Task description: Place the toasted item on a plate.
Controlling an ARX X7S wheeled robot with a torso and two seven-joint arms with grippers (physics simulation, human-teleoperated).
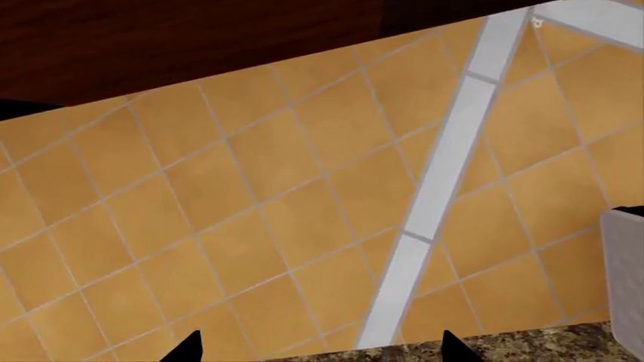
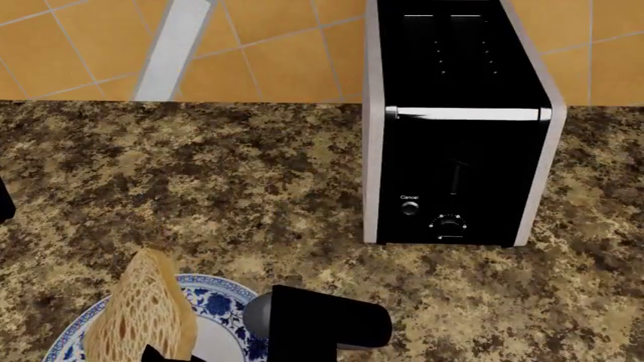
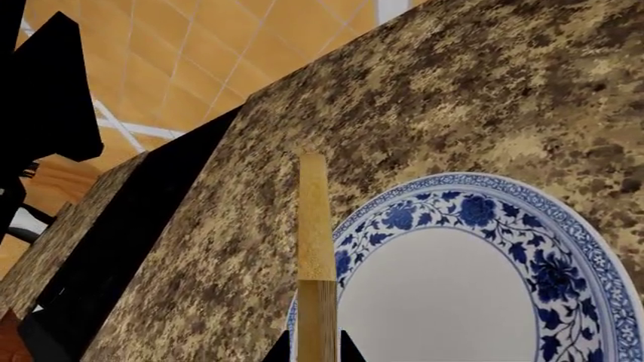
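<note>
Toast (image 2: 141, 313), golden-tan and rough on its face, stands on edge above the near-left part of the desk (image 2: 231, 188), held from below by the right gripper (image 3: 315, 348). In the right wrist view the slice shows edge-on as a thin upright strip, with the two dark fingertips (image 3: 279, 352) pressed against either side of its lower end, so the gripper is closed on the bread. In the head view the slice overlaps the left part of the plate (image 2: 216, 296); the pictures do not show whether it touches the plate or hangs just above it.

That plate, white in the middle with a blue floral rim, lies flat on the speckled brown granite desk near the front edge of the head view. A dark cylindrical part of the right arm (image 2: 317, 320) sits over the plate's right side.

Further back and to the right, a black two-slot toaster (image 2: 458, 128) with silver side trim stands on the desk against the orange tiled wall (image 2: 271, 53), well apart from the plate.

The left gripper (image 1: 320, 348) faces that tiled wall; only its two dark fingertips (image 1: 187, 347) show, set wide apart with nothing between them.
</note>
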